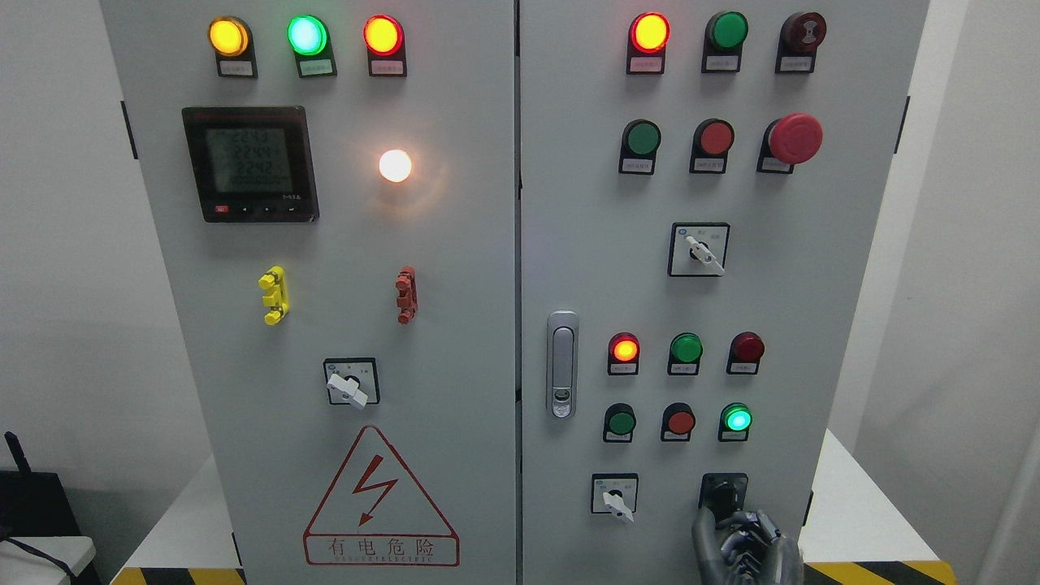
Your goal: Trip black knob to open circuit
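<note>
A grey 2-door electrical cabinet [455, 268] fills the frame, its centre seam running top to bottom and white wall showing past both outer edges. The left door carries a digital meter [249, 164], 3 lit lamps along the top and a red-bordered hazard triangle [380, 502] near the bottom. The right door holds rows of buttons, a red mushroom stop [795, 138], a silver door latch [562, 364] beside the seam and 2 white-handled selector switches. At the lower right of that door sits the black knob [722, 493] in its black square plate, with bare panel to its right up to the door edge. The right hand [746, 543] rises from the bottom edge, fingers curled, fingertips [705, 520] touching the knob's lower left; whether they actually grip it cannot be told.
</note>
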`<action>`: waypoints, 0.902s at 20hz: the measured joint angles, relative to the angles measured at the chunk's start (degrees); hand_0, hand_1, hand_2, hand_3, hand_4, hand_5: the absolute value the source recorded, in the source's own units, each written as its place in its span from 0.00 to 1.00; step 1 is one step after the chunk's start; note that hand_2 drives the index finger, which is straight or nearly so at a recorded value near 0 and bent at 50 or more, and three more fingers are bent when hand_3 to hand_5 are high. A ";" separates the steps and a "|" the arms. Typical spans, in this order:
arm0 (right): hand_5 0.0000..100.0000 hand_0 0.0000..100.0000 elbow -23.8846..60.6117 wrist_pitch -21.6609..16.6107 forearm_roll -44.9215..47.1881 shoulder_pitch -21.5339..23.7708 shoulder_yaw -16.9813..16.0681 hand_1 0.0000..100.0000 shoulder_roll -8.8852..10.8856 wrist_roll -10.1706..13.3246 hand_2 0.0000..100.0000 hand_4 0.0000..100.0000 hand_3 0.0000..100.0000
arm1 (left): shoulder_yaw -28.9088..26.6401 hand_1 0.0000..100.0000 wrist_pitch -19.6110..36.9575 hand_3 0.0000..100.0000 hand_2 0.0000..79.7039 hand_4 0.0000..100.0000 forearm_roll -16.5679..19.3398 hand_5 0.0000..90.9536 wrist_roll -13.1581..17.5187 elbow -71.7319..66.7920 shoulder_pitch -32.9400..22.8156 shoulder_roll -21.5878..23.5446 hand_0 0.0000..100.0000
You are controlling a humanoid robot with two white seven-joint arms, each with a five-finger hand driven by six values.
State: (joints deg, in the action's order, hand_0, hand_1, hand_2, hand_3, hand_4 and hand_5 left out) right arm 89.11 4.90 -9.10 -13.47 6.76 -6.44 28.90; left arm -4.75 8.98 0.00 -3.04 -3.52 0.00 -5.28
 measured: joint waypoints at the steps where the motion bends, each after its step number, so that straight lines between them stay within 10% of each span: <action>1: 0.96 0.41 0.00 0.00 -0.01 0.00 0.00 0.72 0.00 0.00 0.60 0.95 0.93 | 0.00 0.39 0.00 0.00 0.00 0.00 0.00 0.00 0.00 0.00 0.00 0.00 0.12; 18: 0.96 0.40 -0.05 -0.01 -2.08 0.20 -0.01 0.74 0.01 0.00 0.56 0.94 0.92 | 0.00 0.39 0.00 0.00 0.00 0.00 0.00 0.00 0.00 0.00 0.00 0.00 0.12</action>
State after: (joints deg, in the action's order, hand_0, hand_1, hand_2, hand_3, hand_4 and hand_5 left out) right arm 89.06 4.90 -11.18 -13.26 6.75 -6.43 28.90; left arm -4.75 8.98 0.00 -3.04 -3.52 0.00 -5.28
